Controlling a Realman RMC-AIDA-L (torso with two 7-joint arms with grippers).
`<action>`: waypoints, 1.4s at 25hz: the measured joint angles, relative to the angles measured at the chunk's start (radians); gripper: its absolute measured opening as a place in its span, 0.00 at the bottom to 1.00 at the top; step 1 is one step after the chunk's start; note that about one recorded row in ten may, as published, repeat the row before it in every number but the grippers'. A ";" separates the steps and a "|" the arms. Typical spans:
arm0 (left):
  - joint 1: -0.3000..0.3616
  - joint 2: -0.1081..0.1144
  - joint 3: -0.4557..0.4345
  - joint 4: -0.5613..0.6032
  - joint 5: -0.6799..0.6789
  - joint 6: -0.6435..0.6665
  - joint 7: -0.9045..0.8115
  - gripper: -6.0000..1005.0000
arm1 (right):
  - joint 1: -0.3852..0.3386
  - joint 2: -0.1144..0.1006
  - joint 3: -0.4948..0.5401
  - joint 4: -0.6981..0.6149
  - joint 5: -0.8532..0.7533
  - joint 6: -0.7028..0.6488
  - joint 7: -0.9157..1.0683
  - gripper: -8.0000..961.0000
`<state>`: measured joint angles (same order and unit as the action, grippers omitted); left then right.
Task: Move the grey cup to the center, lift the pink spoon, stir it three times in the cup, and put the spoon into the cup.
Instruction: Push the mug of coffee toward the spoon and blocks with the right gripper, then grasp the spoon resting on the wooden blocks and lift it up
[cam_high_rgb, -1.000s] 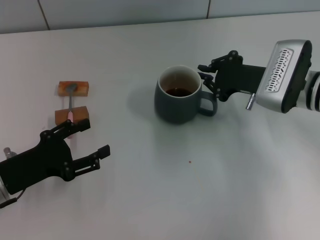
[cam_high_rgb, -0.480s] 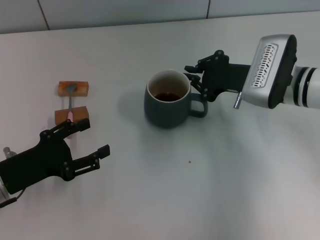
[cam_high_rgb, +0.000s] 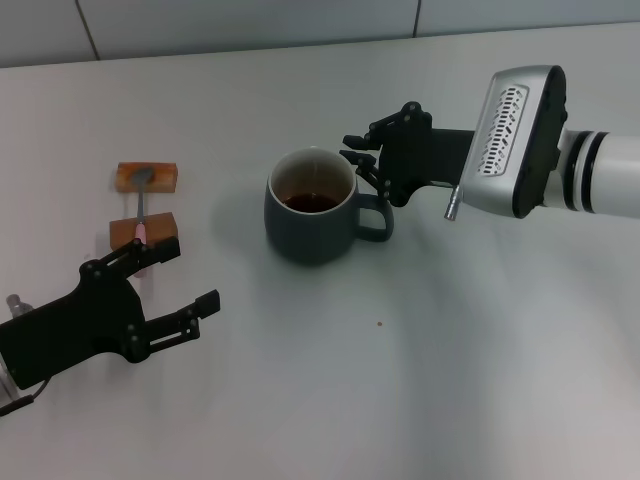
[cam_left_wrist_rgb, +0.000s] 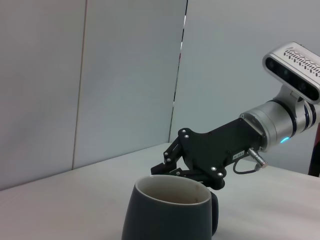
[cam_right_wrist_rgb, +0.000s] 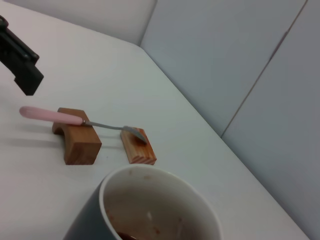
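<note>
The grey cup (cam_high_rgb: 312, 210) stands near the table's middle with dark liquid inside; it also shows in the left wrist view (cam_left_wrist_rgb: 170, 212) and the right wrist view (cam_right_wrist_rgb: 150, 210). My right gripper (cam_high_rgb: 363, 168) is nearly shut, against the cup's outside beside the handle, and shows in the left wrist view (cam_left_wrist_rgb: 172, 167). The pink spoon (cam_high_rgb: 141, 212) lies across two wooden blocks at the left, also in the right wrist view (cam_right_wrist_rgb: 70, 119). My left gripper (cam_high_rgb: 190, 272) is open and empty, just in front of the spoon's handle end.
The two wooden blocks (cam_high_rgb: 147, 177) (cam_high_rgb: 143, 232) carry the spoon. A small dark speck (cam_high_rgb: 379, 323) lies on the white table (cam_high_rgb: 450, 380). A wall runs along the table's far edge.
My right gripper has moved left with the grey cup, bringing it toward the table's middle. The left arm and the spoon have not moved.
</note>
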<state>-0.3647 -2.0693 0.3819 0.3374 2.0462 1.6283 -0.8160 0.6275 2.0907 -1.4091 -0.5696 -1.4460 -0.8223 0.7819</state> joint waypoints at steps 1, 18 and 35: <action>0.000 0.000 0.000 0.000 0.000 0.000 0.000 0.83 | -0.003 0.000 0.000 -0.004 0.001 0.001 0.000 0.13; 0.001 0.000 0.000 0.000 -0.003 -0.002 0.000 0.83 | -0.256 -0.011 0.207 -0.123 0.099 -0.155 -0.002 0.13; -0.003 0.000 0.000 -0.001 -0.026 -0.004 -0.009 0.83 | -0.398 -0.010 0.333 -0.115 0.045 -0.430 -0.005 0.22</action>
<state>-0.3681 -2.0693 0.3819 0.3364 2.0200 1.6240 -0.8249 0.2296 2.0804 -1.0764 -0.6845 -1.4008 -1.2527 0.7764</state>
